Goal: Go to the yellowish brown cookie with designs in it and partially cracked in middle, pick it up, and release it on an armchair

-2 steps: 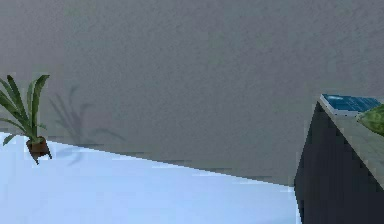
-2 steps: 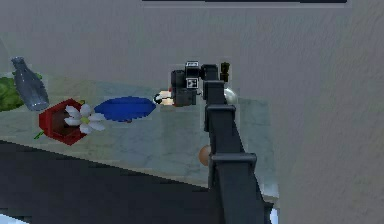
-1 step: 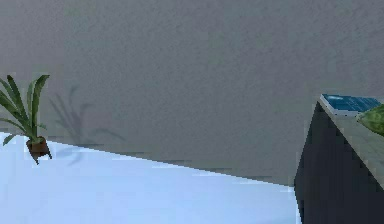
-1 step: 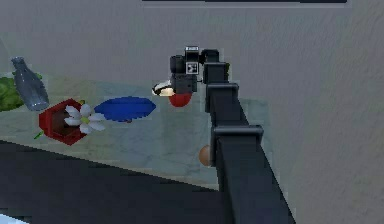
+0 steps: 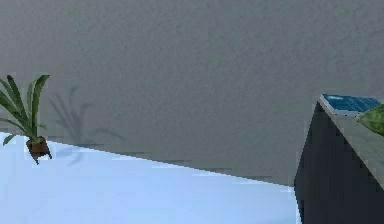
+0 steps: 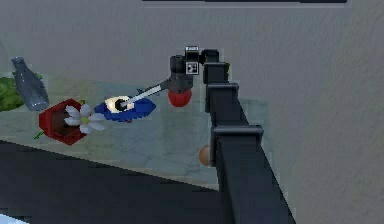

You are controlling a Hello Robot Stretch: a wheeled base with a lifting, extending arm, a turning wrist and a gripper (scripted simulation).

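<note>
In the arm side view the dark arm (image 6: 232, 140) rises from the bottom edge over a pale tabletop (image 6: 150, 150). Its gripper (image 6: 130, 99) points left, with thin fingers ending at a blue plate (image 6: 138, 111) that bears a small pale yellowish thing (image 6: 117, 102). I cannot tell whether the gripper holds anything. A small orange-brown round blob (image 6: 204, 155) lies on the tabletop just left of the arm; its shape is too small to name. A red round thing (image 6: 180, 97) sits under the white marker squares.
On the tabletop's left stand a red pot (image 6: 58, 120) with a white flower, a grey bottle (image 6: 30, 85) and something green (image 6: 7, 95). In the forward view a potted plant (image 5: 30, 115) stands by the grey wall, and a dark cabinet (image 5: 335, 170) at right carries a blue book (image 5: 350, 103).
</note>
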